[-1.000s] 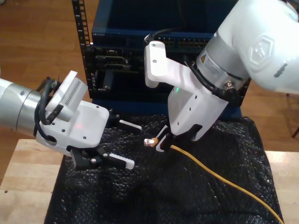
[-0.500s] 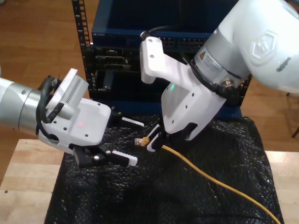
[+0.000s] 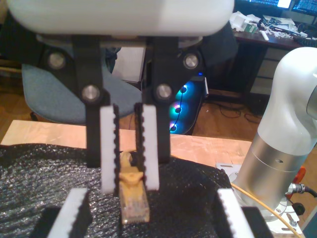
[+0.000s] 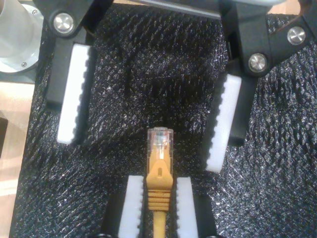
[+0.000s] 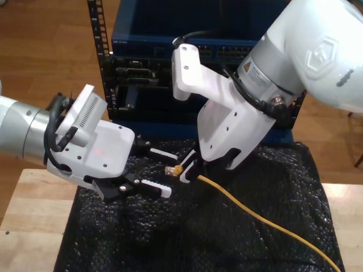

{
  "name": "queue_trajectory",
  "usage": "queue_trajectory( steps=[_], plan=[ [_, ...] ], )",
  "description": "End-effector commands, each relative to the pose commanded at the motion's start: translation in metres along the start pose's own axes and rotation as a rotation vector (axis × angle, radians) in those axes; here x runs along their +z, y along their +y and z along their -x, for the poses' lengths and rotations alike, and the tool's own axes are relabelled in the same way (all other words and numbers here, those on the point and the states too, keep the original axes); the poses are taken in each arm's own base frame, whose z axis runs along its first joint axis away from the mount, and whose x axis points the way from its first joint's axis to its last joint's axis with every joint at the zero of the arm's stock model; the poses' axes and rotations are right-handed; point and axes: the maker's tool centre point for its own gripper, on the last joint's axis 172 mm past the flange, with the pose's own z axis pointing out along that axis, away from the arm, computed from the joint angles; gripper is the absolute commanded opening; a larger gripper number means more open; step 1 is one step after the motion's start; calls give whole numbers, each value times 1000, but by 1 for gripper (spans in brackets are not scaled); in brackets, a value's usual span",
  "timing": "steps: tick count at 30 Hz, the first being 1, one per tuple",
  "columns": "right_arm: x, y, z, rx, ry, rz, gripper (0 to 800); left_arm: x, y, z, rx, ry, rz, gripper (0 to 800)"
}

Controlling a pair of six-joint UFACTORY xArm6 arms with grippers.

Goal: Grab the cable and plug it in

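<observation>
The cable [image 5: 268, 224] is clamped behind its plug [image 4: 159, 141] by my first gripper [image 3: 130, 153], above the black mat [image 5: 224, 249]. My second gripper [image 4: 148, 101] is spread wide around the plug tip, untouching. The cable's far end is cut off at the exterior view's right.

Cable [image 4: 158, 196]: yellow-orange, with clear plug [image 4: 160, 137]. My first gripper [image 3: 130, 148] and my second gripper [image 4: 148, 106]: white ridged pads on black fingers. Beneath both, black glossy bubble-textured mat [image 5: 237, 238].
</observation>
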Motion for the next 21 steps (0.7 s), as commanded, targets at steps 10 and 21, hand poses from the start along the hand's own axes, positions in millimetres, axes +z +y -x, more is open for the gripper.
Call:
queue_trajectory(
  steps=[10, 21],
  plan=[
    [-10, 12, 14, 42, 5, 23, 8, 0, -8, -18, 26, 31, -14, 557],
    [-25, 9, 23, 60, 10, 32, 8, 26, -12, -16, 45, -18, 10, 557]
  ],
)
